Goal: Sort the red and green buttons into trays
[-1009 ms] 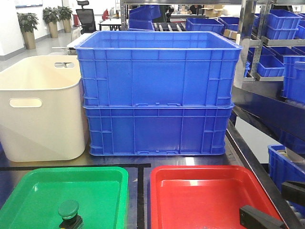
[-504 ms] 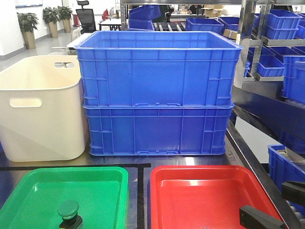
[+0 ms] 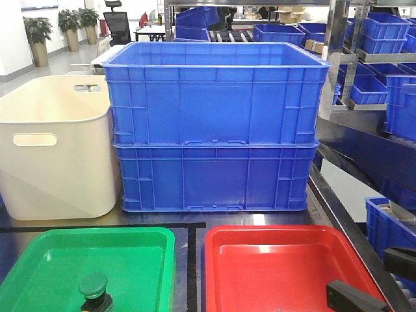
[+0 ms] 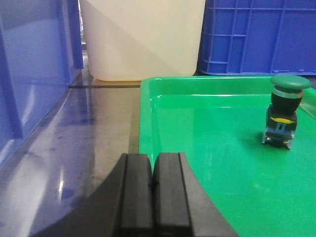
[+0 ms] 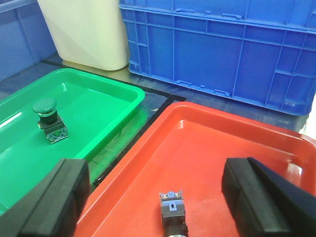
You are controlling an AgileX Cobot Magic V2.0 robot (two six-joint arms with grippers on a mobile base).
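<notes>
The green tray (image 3: 97, 234) lies at the front left and the red tray (image 3: 273, 231) at the front right. A green button (image 3: 93, 289) stands upright in the green tray, also seen in the left wrist view (image 4: 285, 113) and the right wrist view (image 5: 48, 118). A second button (image 5: 173, 210) lies on its side in the red tray (image 5: 237, 148), its cap cut off by the frame edge. My right gripper (image 5: 155, 170) is held open and nearly level, both fingers to the right of it. My left gripper (image 4: 153, 163) is shut and empty at the green tray's (image 4: 197, 128) near left rim.
Two stacked blue crates (image 3: 214, 123) stand behind the trays, with a cream tub (image 3: 55, 146) to their left. Another blue crate wall (image 4: 29, 74) is close on the left. Shelving with more blue bins (image 3: 383, 58) runs along the right.
</notes>
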